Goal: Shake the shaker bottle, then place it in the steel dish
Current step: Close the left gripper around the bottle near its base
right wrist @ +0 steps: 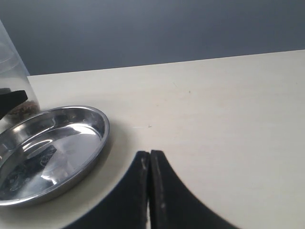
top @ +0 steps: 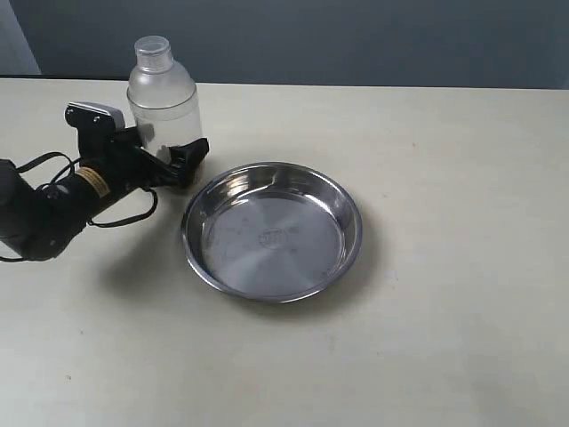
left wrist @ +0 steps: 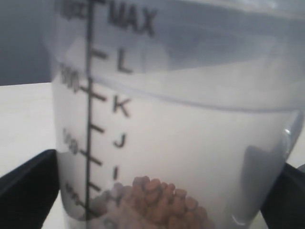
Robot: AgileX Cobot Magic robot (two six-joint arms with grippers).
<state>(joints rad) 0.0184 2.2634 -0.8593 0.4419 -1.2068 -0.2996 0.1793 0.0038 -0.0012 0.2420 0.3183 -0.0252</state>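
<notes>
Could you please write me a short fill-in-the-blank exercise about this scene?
1. The left gripper is open around the shaker bottle, which contains ____ granules.
2. The steel dish is ____, with nothing inside it.
3. The right gripper has its fingers pressed ____.
4. The topmost word on the bottle's printed scale reads ____.
Missing words: brown; empty; together; MAX.

The right gripper (right wrist: 150,153) has its two black fingers pressed together above a pale beige table (right wrist: 228,119). Nearby sits a shiny steel dish (right wrist: 52,143). Just beyond it stands a clear shaker bottle (right wrist: 12,81), only partly in view, with brown granules (right wrist: 21,109) inside.
</notes>
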